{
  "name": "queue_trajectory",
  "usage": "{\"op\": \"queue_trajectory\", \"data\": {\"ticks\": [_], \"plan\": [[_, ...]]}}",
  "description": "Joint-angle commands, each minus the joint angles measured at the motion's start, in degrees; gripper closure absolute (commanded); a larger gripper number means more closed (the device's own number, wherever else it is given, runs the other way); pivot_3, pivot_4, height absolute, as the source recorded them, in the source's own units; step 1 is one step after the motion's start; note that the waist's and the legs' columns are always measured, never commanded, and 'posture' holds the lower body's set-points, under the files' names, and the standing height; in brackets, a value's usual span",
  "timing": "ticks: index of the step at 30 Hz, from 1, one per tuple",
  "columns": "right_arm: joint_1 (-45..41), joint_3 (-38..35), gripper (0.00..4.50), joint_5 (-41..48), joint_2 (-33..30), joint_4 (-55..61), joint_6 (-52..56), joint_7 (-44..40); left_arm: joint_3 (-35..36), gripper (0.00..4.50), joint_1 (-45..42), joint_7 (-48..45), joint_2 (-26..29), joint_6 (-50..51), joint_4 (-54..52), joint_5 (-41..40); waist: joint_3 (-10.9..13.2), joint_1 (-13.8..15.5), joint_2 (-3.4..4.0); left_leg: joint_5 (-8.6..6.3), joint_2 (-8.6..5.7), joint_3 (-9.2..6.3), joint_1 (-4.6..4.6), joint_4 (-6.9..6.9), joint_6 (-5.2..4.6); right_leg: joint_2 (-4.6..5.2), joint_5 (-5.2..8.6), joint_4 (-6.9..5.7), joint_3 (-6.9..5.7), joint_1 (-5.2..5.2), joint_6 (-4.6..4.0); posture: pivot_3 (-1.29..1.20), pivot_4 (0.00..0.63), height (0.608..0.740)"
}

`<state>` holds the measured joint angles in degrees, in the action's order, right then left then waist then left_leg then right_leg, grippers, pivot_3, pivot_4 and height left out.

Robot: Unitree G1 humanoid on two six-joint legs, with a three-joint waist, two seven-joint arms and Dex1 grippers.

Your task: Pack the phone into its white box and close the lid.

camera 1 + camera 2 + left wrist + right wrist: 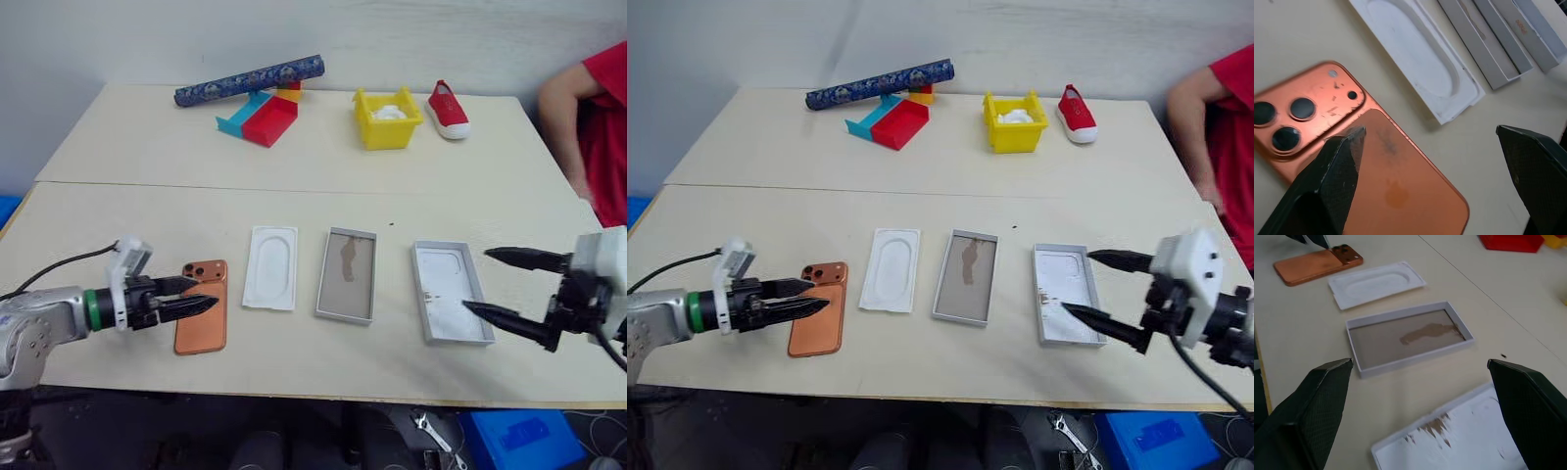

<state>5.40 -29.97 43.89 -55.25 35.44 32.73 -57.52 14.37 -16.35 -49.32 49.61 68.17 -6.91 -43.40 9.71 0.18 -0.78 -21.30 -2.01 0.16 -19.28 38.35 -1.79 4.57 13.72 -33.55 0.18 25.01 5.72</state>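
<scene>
My left end effector (199,296) spread over slim copper-orange phone (201,320), flat on bench (294,147), camera-side up; right end effector (1095,287) spread above white lid (450,305). Risk: fingertips skid, phone slides toward white grey-floored box (347,275)

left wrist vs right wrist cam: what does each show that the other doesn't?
Left wrist: the dark triple-lens cluster on the copper-orange phone's back, seen close, beyond the open left gripper's left finger.
Right wrist: the shallow white lid tray's scuffed white floor beneath the open right gripper, and a red bin.
Both: phone, thin white moulded insert, white box with grey-brown floor.
</scene>
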Motion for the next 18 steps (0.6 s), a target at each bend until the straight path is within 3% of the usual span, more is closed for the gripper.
{"op": "queue_trajectory", "data": {"ticks": [1,6,11,18], "plan": [[-2.67,3.6,0.01,1.95,-0.37,4.14,0.03,0.71,-1.72,0.2,-5.98,3.32,-2.69,9.55,3.06,-2.87,-0.01,0.02,-0.05,0.01,-0.01,-0.05,-0.01,0.03,0.01,-0.01,-0.01,0.0,-0.03,-0.02,0.01,0.0,0.15,0.74],[-4.73,7.35,0.0,1.97,0.21,5.44,-0.33,1.16,-3.94,1.56,-12.98,7.16,-5.71,17.74,8.68,-1.87,0.0,-0.09,-0.13,0.0,-0.02,-0.07,-0.07,0.13,0.06,-0.05,-0.01,-0.04,-0.07,0.03,0.01,0.0,0.15,0.74],[-5.07,9.16,0.0,1.53,0.58,5.76,-0.88,1.62,-6.13,1.56,-16.8,7.8,-6.17,22.06,13.14,-1.1,0.0,-0.1,-0.14,-0.01,-0.02,-0.1,-0.17,0.42,0.1,-0.05,-0.01,-0.11,-0.13,0.04,0.01,0.0,0.15,0.74],[-4.66,9.47,0.0,1.32,1.03,6.05,-1.12,2.02,-10.27,1.56,-19.23,7.73,-6.53,20.01,17.3,1.09,-0.01,-0.02,-0.15,-0.02,-0.02,-0.15,-0.18,0.67,0.12,-0.01,-0.01,-0.19,-0.13,-0.02,0.01,0.0,0.15,0.74]]}}
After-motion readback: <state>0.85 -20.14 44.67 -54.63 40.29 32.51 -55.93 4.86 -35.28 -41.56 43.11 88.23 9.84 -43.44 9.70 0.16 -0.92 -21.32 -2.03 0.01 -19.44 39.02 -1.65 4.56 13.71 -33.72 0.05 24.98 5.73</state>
